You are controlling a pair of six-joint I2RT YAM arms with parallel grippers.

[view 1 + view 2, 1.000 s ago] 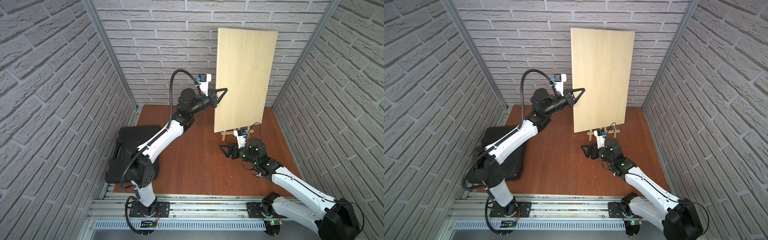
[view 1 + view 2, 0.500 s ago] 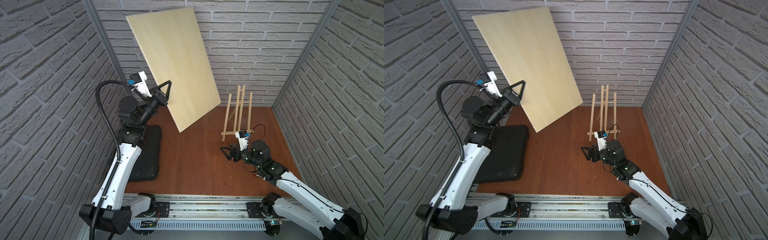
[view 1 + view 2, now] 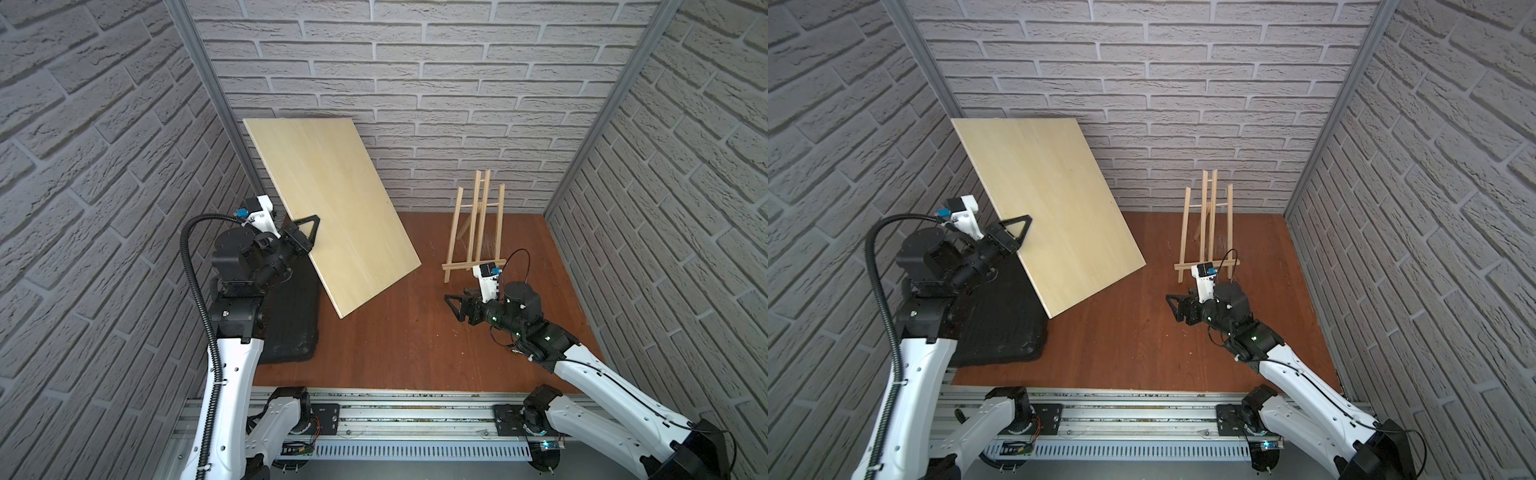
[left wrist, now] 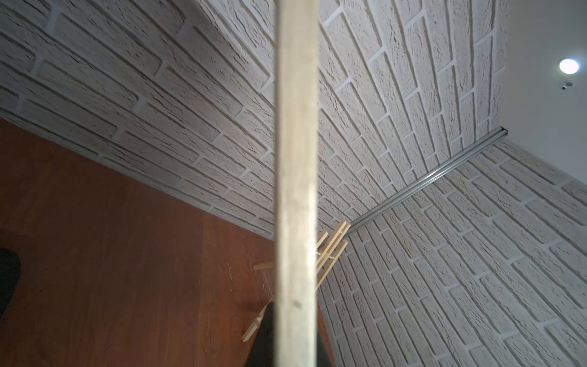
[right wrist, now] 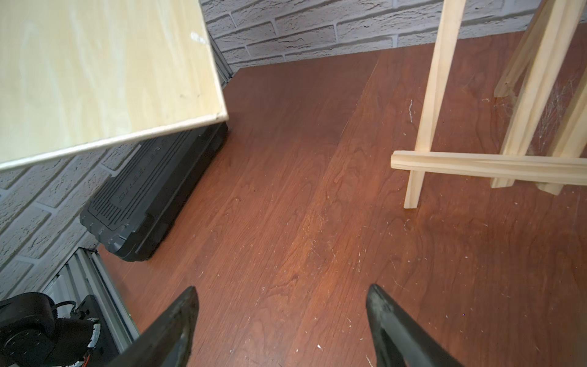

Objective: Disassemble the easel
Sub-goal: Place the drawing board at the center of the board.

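Both top views evenly lit from above, soft shadows, brick walls (image 3: 91,174) bowing at frame edges. Left wrist view dimmer; ceiling lamp (image 4: 568,65) glares, the board (image 4: 297,190) close up and blurred. Right wrist view sharp.

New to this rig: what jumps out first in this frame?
The big pale plywood board hangs tilted in the air, clamped at its edge by the left gripper above the black case at the table's left side. The easel stands bare near the back wall on the right. Just in front of it, the right gripper sits open, empty and low.
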